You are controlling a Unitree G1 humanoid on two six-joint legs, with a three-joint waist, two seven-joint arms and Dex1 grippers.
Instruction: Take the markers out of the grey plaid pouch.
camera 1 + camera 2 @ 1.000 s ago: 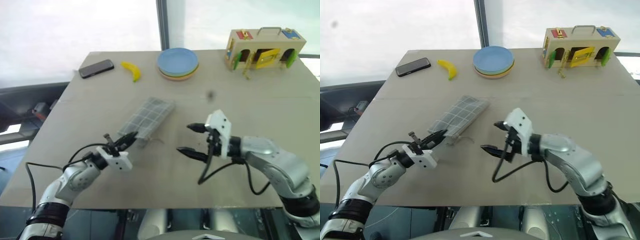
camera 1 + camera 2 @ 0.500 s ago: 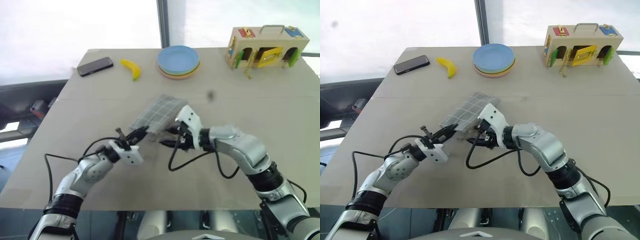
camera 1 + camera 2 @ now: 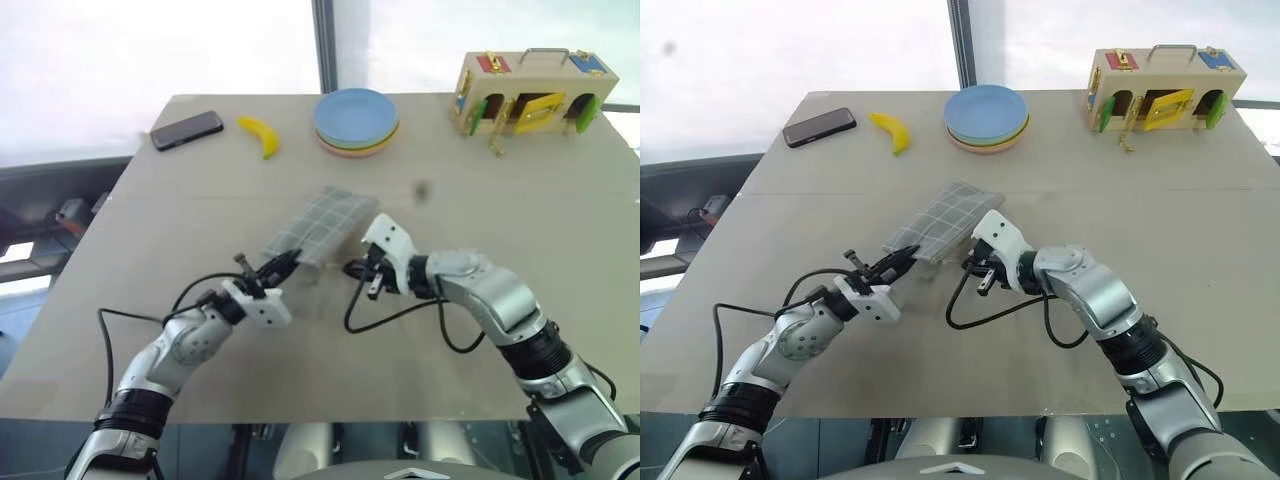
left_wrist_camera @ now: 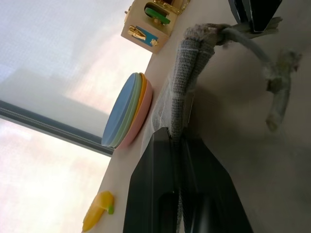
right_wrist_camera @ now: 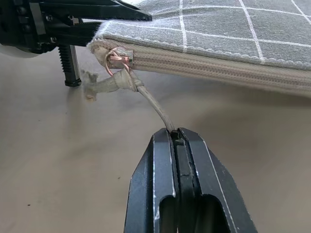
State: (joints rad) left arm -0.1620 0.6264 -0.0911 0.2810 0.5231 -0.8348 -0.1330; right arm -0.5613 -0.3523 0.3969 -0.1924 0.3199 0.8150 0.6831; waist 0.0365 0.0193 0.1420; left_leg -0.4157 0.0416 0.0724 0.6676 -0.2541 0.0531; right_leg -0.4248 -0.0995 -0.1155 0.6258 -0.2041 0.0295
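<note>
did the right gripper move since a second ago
Yes. The right gripper has swung toward the robot's left, from open table right of the grey plaid pouch up to the pouch's near end, and shut on the zipper pull cord.

No readable words, labels, brand names, numbers or signs stood on anything on the table or around it.

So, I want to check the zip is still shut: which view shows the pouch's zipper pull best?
The right wrist view: the zipper pull sits at the closed end of the grey plaid pouch, its cord pinched in the right gripper. The left wrist view shows the cord from behind; the head views barely resolve it.
</note>
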